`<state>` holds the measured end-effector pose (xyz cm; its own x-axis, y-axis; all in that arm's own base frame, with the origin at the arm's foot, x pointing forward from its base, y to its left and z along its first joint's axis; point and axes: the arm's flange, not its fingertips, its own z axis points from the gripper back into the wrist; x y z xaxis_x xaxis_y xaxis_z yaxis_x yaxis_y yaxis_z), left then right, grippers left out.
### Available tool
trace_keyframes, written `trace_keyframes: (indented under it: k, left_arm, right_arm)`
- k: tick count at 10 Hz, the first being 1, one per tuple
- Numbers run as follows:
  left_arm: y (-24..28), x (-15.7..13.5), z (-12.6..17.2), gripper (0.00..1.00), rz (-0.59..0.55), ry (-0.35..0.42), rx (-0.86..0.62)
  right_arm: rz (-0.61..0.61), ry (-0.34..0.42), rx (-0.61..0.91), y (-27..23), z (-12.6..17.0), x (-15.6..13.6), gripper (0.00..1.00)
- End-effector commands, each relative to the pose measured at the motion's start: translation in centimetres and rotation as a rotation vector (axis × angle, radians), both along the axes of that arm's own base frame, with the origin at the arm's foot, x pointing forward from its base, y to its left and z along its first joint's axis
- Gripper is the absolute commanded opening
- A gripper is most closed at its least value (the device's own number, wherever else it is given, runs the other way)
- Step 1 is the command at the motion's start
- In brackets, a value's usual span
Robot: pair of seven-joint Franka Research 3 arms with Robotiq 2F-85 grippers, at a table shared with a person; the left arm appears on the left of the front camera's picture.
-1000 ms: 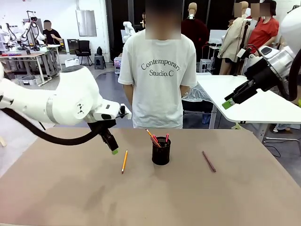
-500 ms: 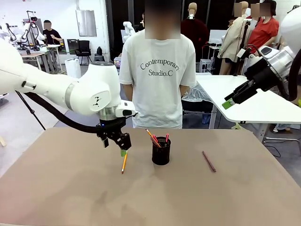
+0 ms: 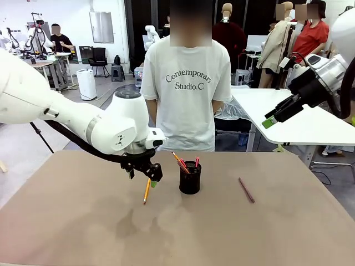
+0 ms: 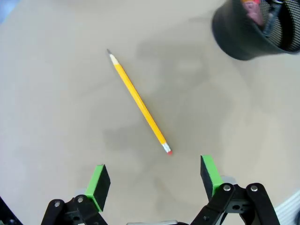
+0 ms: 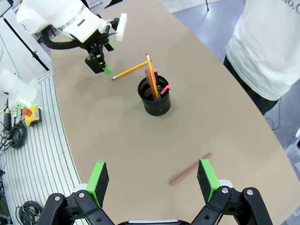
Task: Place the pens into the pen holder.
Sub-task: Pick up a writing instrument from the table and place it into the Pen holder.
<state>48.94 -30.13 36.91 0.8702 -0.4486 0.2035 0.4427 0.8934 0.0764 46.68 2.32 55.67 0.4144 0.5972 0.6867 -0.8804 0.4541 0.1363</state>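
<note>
A yellow pencil (image 3: 146,191) lies on the tan table (image 3: 83,233) left of the black mesh pen holder (image 3: 189,178). The holder has a yellow pencil and red pens standing in it. My left gripper (image 3: 152,178) hangs open above the lying pencil's near end. In the left wrist view the pencil (image 4: 139,103) lies diagonally ahead of the open fingers (image 4: 98,180), with the holder (image 4: 255,30) at the top right. A dark maroon pen (image 3: 246,190) lies right of the holder. My right gripper (image 3: 270,119) is open, high at the right; from there I see the holder (image 5: 156,101) and the maroon pen (image 5: 190,168).
A person in a white T-shirt (image 3: 188,94) stands at the table's far edge with hands behind the back. A white table (image 3: 288,111) stands behind at the right, under my right arm. The tabletop's near half is bare.
My left arm has swung right and lowered, bringing its open gripper over the yellow pencil. The right arm, the pens and the holder have not moved.
</note>
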Motion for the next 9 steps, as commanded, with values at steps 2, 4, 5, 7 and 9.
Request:
trace_keyframes:
  k: [2, 4, 5, 7, 9]
  left_arm:
    - [-0.1, 2.0, -1.3, 1.0, 0.077, -0.035, 0.029]
    - [0.7, 4.2, -2.0, 1.0, 0.102, -0.023, 0.026]
    - [1.2, 5.1, -2.2, 1.0, 0.121, -0.014, 0.02]
    - [1.6, 7.2, -2.3, 1.0, 0.139, 0.003, -0.03]
    - [2.0, 6.2, -2.4, 1.0, 0.13, -0.005, -0.007]
  right_arm:
    - [0.007, -0.007, 0.011, -0.1, 0.1, 0.0, 1.0]
    - [0.007, -0.007, 0.011, -0.1, 0.1, 0.0, 1.0]
    - [0.007, -0.007, 0.011, -0.1, 0.1, 0.0, 1.0]
    - [0.007, -0.007, 0.011, -0.1, 0.1, 0.0, 1.0]
    - [0.007, -0.007, 0.011, -0.1, 0.1, 0.0, 1.0]
